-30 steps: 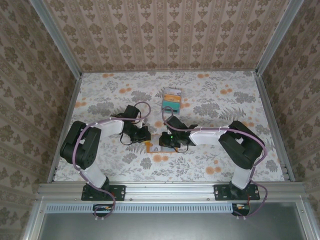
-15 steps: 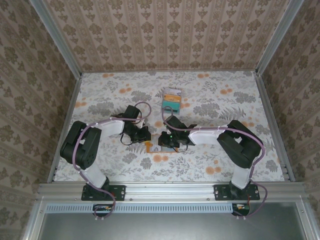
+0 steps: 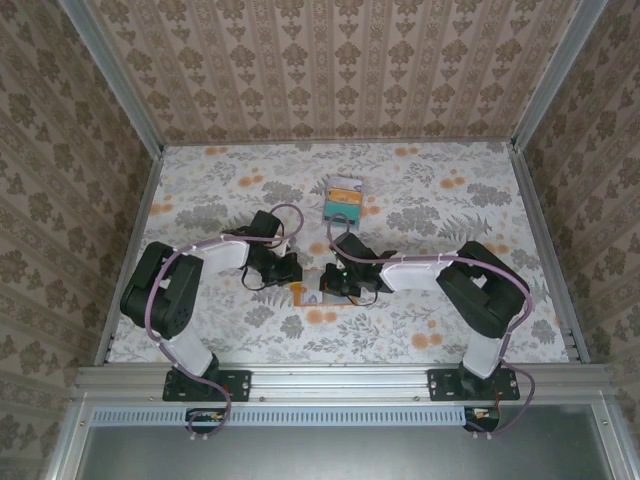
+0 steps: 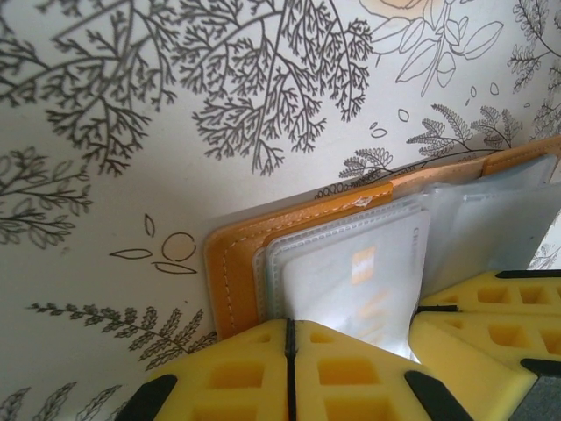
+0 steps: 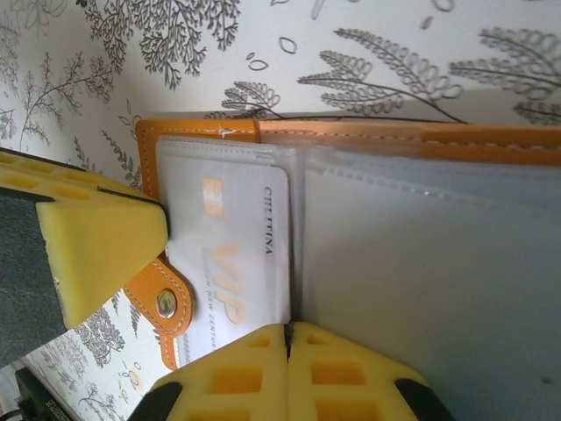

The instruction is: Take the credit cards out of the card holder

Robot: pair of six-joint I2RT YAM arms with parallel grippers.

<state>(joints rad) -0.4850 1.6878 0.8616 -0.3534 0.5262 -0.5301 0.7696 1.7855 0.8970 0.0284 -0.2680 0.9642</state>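
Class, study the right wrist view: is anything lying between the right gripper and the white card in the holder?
Yes: a clear sleeve of the card holder covers the face of the white card. The right gripper, shut, sits at the card's edge; whether it pinches the card is unclear.

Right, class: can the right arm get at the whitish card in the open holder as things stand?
Likely yes: the card holder lies open, and the right gripper, shut, sits at the edge of the whitish card. Its clear sleeve may hinder a grip.
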